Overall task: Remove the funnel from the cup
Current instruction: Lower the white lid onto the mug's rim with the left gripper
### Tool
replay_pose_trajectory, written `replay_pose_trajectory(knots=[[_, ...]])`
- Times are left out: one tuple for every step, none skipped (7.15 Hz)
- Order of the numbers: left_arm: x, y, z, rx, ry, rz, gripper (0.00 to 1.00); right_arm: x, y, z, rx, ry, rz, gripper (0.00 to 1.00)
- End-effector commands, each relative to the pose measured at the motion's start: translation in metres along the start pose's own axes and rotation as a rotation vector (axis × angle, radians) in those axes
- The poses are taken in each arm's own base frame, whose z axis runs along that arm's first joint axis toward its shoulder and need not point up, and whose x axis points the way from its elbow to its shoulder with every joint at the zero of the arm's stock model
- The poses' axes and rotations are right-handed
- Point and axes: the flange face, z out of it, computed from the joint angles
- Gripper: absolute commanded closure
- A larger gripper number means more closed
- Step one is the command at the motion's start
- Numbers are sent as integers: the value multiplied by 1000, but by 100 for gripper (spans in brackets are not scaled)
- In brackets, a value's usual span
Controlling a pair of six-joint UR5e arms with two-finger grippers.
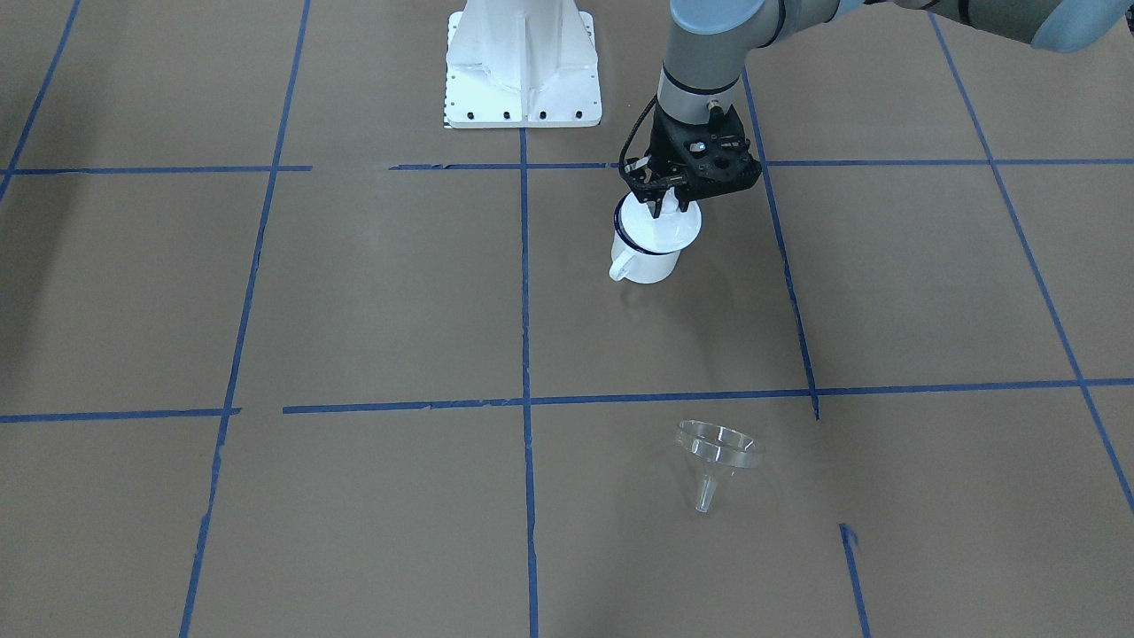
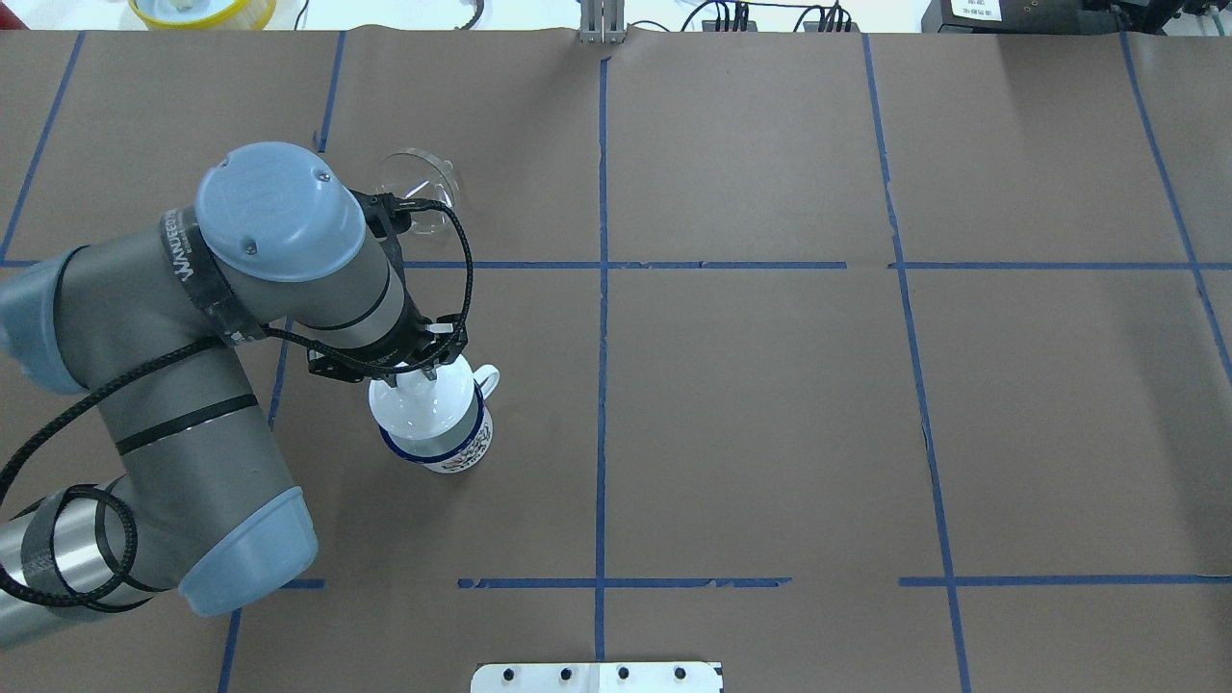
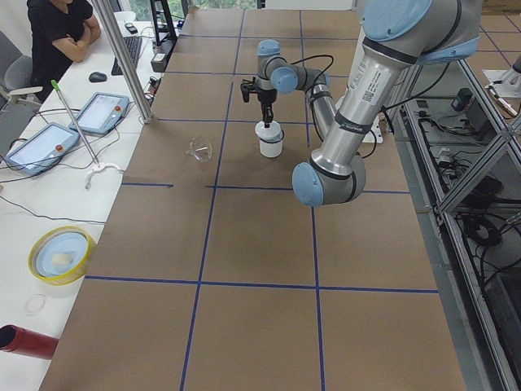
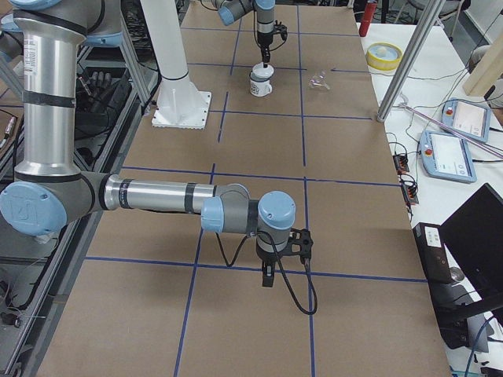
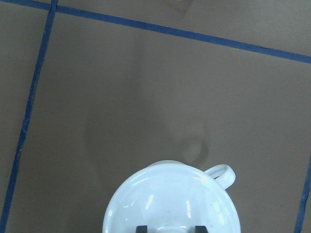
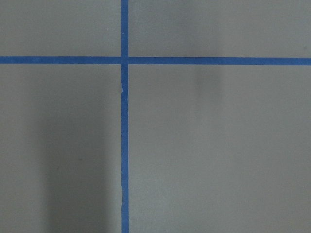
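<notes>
Funnel (image 1: 718,456) was not in the cup (image 1: 651,264). It lay on its side on bare table (image 1: 372,292), well apart from the cup, in the next taped square farther from the robot base, with one blue tape line (image 1: 673,395) between them.

From the left gripper (image 1: 663,209), the funnel sat almost straight out, away from the base. Its long axis ran roughly along that same line, with the spout pointing away from the robot and the bowl mouth tipped back toward the cup.

The left gripper was directly over the cup, with a white lid (image 1: 666,229) covering the cup's mouth. The fingers (image 5: 141,228) were set narrow either side of the lid's knob. It looked like a pinch on the knob, though the wrist view cut off the contact.

The right gripper (image 4: 268,276) hung low over a far square, well apart from both items. It showed only in the side view, where it was wide open.

Judgement: the left arm was far nearer. To reach the funnel it would need to go outward past the cup, approaching across the spout axis or onto the bowl rim.
</notes>
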Motion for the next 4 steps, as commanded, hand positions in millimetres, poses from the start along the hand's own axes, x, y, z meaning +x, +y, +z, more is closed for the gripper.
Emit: replay_pose_trajectory(knots=[[1, 1, 2, -2, 0, 2, 100, 0, 0, 0, 0, 0, 0, 0], [1, 2, 2, -2, 0, 2, 100, 0, 0, 0, 0, 0, 0, 0], [1, 2, 2, -3, -1, 3, 100, 0, 0, 0, 0, 0, 0, 0], [2, 4, 3, -6, -1, 5, 100, 0, 0, 0, 0, 0, 0, 0]])
